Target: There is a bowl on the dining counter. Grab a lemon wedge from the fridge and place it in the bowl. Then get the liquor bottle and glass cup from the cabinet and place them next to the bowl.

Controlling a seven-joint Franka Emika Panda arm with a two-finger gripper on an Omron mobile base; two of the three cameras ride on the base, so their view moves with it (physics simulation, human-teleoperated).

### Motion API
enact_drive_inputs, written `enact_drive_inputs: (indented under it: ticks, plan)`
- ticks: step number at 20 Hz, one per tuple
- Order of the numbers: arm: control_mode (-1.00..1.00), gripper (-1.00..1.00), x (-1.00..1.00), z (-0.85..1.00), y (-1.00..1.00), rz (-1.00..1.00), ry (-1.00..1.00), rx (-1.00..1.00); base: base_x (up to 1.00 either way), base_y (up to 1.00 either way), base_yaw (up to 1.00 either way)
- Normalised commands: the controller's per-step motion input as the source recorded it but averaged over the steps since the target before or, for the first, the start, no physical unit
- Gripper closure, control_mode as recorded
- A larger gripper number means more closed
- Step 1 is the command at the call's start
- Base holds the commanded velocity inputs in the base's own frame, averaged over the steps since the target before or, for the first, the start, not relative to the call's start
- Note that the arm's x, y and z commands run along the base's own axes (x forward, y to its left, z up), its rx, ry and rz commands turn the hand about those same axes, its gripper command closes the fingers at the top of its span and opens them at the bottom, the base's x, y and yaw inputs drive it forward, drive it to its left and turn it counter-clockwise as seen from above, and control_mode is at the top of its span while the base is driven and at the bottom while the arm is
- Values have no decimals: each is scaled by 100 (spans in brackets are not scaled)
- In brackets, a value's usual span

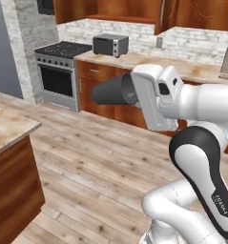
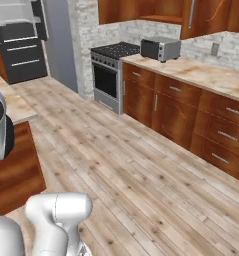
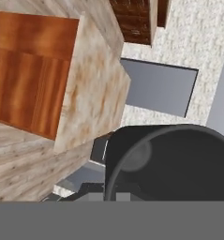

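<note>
Above the wood floor (image 1: 87, 162), well right of the dining counter (image 1: 8, 128), gripper (image 1: 134, 90) clamped on the glass cup (image 1: 113, 90), held sideways, base toward the stove (image 1: 58, 71); wall counter (image 1: 134, 62) behind.

Dark grey tapered glass tumbler (image 1: 113, 90), plain and matte, against glossy white arm casing with black joints. Beige marble bench top (image 1: 8, 127) veined in rust over reddish-brown wood front. Pale plank floor (image 2: 141, 170) with brown knots. Silver toaster oven (image 1: 110, 45) with dark door; black-topped steel stove (image 2: 111, 75); speckled white stone backsplash (image 1: 134, 33); dark grey fridge (image 2: 21, 45).
</note>
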Motion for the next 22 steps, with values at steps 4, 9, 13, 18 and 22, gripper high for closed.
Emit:
enact_drive_inputs:
  ticks: [4,9,13,18,22]
  plan:
    - [100,100,0,0,0,0,0,0,-100,32,26]
    - [100,100,0,0,0,0,0,0,-100,44,28]
    - [100,100,0,0,0,0,0,0,-100,67,28]
    - [100,100,0,0,0,0,0,0,-100,84,27]
    - [100,100,0,0,0,0,0,0,-94,100,19]
